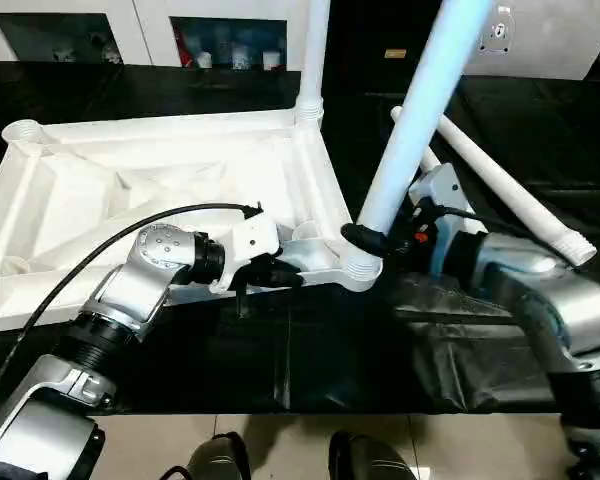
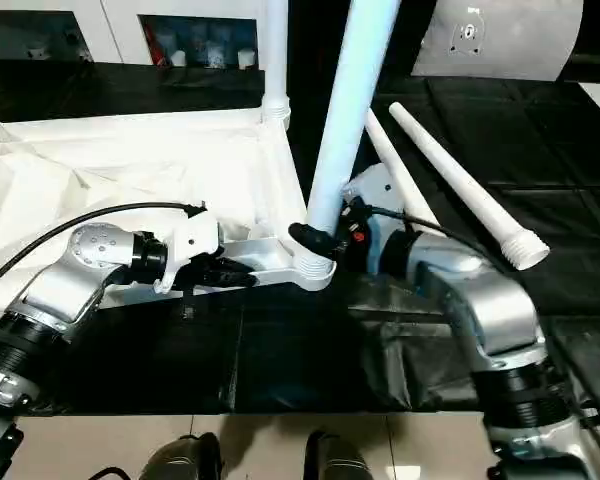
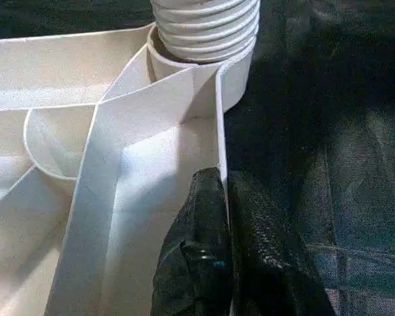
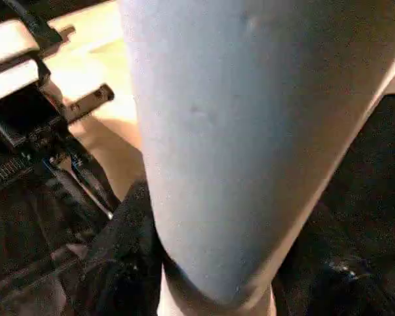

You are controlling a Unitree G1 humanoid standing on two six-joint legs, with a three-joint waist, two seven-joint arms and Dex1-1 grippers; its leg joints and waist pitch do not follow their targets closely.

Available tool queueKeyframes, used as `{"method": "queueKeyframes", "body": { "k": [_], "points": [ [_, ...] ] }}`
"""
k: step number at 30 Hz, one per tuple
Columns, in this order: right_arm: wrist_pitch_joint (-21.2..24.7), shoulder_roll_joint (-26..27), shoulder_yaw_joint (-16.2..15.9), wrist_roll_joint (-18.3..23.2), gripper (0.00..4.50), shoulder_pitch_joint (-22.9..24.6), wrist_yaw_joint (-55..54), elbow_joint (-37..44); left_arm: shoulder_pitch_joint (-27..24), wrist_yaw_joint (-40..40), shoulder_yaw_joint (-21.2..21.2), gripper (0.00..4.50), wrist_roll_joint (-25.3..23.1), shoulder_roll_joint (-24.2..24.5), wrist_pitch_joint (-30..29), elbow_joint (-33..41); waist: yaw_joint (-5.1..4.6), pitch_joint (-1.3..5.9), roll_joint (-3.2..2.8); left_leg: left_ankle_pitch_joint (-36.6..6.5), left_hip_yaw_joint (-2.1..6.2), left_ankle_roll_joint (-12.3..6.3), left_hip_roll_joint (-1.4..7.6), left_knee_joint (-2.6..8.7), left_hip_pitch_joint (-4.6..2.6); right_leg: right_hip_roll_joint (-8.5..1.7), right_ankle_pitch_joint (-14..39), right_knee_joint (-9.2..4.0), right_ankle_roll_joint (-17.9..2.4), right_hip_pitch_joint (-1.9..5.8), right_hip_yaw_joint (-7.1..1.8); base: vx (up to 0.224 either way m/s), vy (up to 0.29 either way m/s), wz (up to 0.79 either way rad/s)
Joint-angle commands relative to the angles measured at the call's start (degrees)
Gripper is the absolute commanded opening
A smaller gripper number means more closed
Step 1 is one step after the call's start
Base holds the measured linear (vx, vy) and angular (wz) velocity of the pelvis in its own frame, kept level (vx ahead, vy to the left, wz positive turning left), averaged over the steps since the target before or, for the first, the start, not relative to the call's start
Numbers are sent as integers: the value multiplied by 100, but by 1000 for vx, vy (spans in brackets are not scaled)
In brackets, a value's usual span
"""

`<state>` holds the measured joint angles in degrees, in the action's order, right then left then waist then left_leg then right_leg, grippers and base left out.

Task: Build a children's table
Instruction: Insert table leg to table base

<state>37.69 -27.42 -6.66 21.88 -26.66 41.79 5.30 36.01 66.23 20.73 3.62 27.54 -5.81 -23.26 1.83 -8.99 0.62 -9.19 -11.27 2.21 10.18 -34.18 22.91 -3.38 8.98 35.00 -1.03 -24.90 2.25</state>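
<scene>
**A:** Children's table (image 1: pixel 130 190), white plastic, lies upside down on the black-covered tabletop (image 1: pixel 310 350), ribbed underside up. Where are the legs?

**B:** One leg (image 1: pixel 313 50) stands upright in the far corner socket on the robot's right. A second leg (image 1: pixel 415 110) sits with its threaded end in the near right corner socket (image 1: pixel 355 268), leaning away to the right. Two loose legs (image 2: pixel 460 185) lie side by side on the black cover beyond the right arm, touching nothing but the cloth.

**A:** And the claws?

**B:** The left claw (image 1: pixel 270 272) is pinched together on the table's near rim, just beside that near socket; the left wrist view shows its black fingers (image 3: pixel 204 250) on either side of the thin white wall. The right claw (image 1: pixel 375 240) is clamped around the base of the leaning leg, just above the socket, one black finger (image 2: pixel 315 240) curving across the front of the tube.

**A:** Anything behind?

**B:** White cabinets with glass doors (image 1: pixel 230 40) along the back, and a pale floor (image 1: pixel 460 445) below the tabletop's near edge.
</scene>
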Motion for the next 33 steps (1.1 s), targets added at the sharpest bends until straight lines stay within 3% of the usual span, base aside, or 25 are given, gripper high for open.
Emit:
{"method": "queueKeyframes", "body": {
  "k": [1,3,4,5,11,18,25,27,28,30,33],
  "points": [
    [242,-62,-202,-68,188,121,97,-249,-107,259,184,0,-106,75,39,34,5,470,39,-1147,121,-175,266,381,-168,-431,1565,-431,-1208,307,-286,0,0,0],
    [258,-100,-245,-86,188,108,163,-308,-99,301,182,0,-103,79,67,56,13,476,16,-1105,124,-190,267,377,-169,-440,1545,-422,-1228,314,-284,0,0,0],
    [279,-122,-263,-87,188,89,200,-354,-95,329,179,0,-102,83,67,70,3,465,59,-1120,119,-198,268,381,-163,-437,1572,-430,-1219,310,-284,0,0,0],
    [303,-137,-274,-87,188,71,222,-389,-94,351,175,0,-103,88,64,84,9,462,35,-1134,126,-196,270,383,-168,-445,1642,-429,-1213,308,-282,0,0,0],
    [319,-76,-292,-46,188,-83,418,-710,-116,655,234,0,-49,163,158,240,0,440,42,-1254,124,-153,276,391,-185,-449,1922,-468,-1141,279,-286,0,0,0],
    [104,9,-297,-125,188,-61,505,-1172,-144,746,194,0,82,155,12,494,-3,445,64,-1267,129,-119,284,404,-181,-451,1798,-447,-1176,281,-284,0,0,0],
    [81,146,34,131,188,312,485,-1214,-109,435,42,0,-53,116,81,262,27,439,49,-1354,134,-112,288,415,-185,-458,1828,-471,-1178,283,-284,0,0,0],
    [4,229,198,253,188,520,443,-1206,-138,404,12,0,-40,131,48,281,41,431,-7,-1399,144,-81,288,426,-188,-453,1777,-467,-1204,274,-279,0,0,0],
    [-59,282,279,306,188,634,422,-1204,-153,392,-13,0,-21,135,29,288,36,429,6,-1423,136,-80,290,430,-189,-453,1776,-482,-1205,273,-283,0,0,0],
    [-239,415,446,365,188,864,369,-1231,-175,386,-59,0,9,141,-1,286,75,421,-59,-1558,154,-38,298,445,-195,-466,1784,-485,-1233,273,-277,0,0,0],
    [-342,463,491,385,188,954,368,-1232,-174,374,-78,0,10,140,-1,270,60,406,-37,-1715,159,-4,294,468,-196,-457,1888,-504,-1224,270,-269,0,0,0]
  ]
}}
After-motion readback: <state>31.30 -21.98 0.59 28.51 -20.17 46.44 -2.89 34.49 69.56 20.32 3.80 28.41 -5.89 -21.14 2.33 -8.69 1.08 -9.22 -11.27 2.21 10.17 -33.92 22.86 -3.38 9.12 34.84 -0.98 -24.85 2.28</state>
